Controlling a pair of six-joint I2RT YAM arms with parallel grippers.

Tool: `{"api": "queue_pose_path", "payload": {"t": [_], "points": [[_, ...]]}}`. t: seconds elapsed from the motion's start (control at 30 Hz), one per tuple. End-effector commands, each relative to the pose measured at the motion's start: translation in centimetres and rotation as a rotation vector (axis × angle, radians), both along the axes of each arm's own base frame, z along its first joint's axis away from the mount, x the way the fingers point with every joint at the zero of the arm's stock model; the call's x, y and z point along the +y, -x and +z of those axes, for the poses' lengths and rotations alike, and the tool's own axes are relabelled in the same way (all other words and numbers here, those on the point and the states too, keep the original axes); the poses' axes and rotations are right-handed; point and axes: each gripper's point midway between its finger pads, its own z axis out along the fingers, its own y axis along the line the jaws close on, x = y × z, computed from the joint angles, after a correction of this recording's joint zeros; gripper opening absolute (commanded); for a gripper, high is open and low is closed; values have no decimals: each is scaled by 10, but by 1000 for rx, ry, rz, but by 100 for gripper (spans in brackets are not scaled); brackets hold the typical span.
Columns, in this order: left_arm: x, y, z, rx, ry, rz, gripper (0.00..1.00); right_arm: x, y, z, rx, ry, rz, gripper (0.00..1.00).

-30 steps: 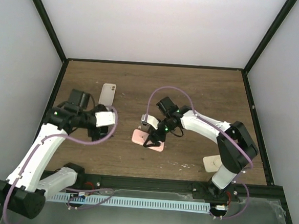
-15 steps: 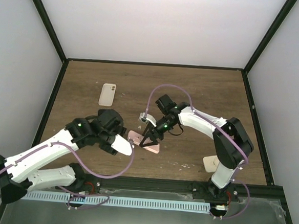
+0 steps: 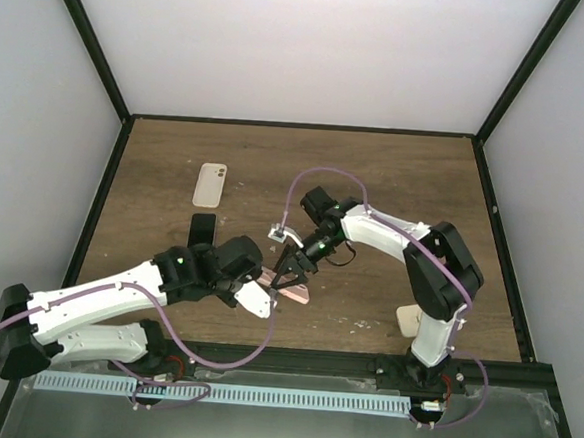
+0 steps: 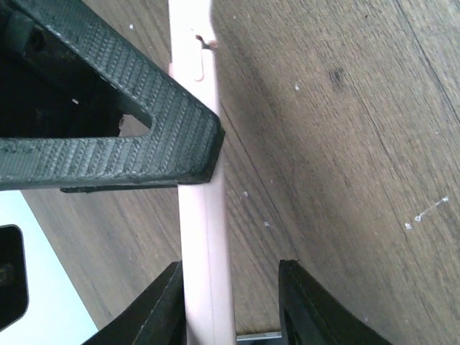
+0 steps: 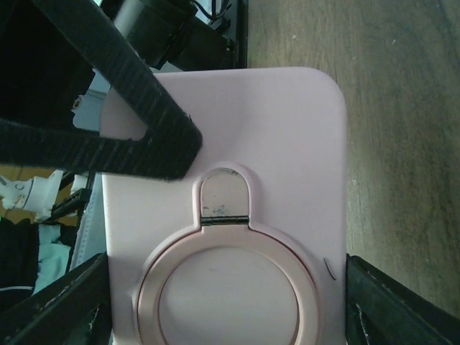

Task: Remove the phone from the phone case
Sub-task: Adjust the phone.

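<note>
A pink phone case (image 3: 293,293) with a ring holder (image 5: 224,194) on its back is tilted up on edge above the table. My right gripper (image 3: 290,271) is shut across its width, and the case (image 5: 280,122) fills the span between both jaws (image 5: 226,287). My left gripper (image 3: 266,297) straddles the case's long edge (image 4: 205,215). Its left finger (image 4: 169,302) touches the case, while its right finger (image 4: 309,309) stands apart from it, so the gripper (image 4: 230,269) is still open. The phone is out of the case: it is the black slab on the table.
A beige case (image 3: 210,184) lies at the back left, with a black slab (image 3: 202,225) just in front of it. A beige object (image 3: 412,318) sits by the right arm's base. Black frame rails border the wooden table (image 3: 395,176).
My left arm swung in from the table's left side to the pink case, uncovering the black slab, and its jaws narrowed round the edge. The right gripper drew the case slightly nearer and tilted it.
</note>
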Motion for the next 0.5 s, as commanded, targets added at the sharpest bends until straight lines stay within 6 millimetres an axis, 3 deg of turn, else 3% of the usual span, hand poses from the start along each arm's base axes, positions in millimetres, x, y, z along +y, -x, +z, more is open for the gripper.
{"api": "queue_pose_path", "payload": {"t": [0.0,0.23,0.4,0.47], "points": [[-12,-6,0,-69,18,-31,30,8,1,29,55,-109,36,55],[-8,-1,-11,-38,14,-9,2,7,0,28,35,-101,32,58],[1,3,-20,3,23,50,0,3,-8,32,17,-107,12,67],[4,4,-20,16,46,72,0,-1,-16,34,2,-108,-7,78]]}}
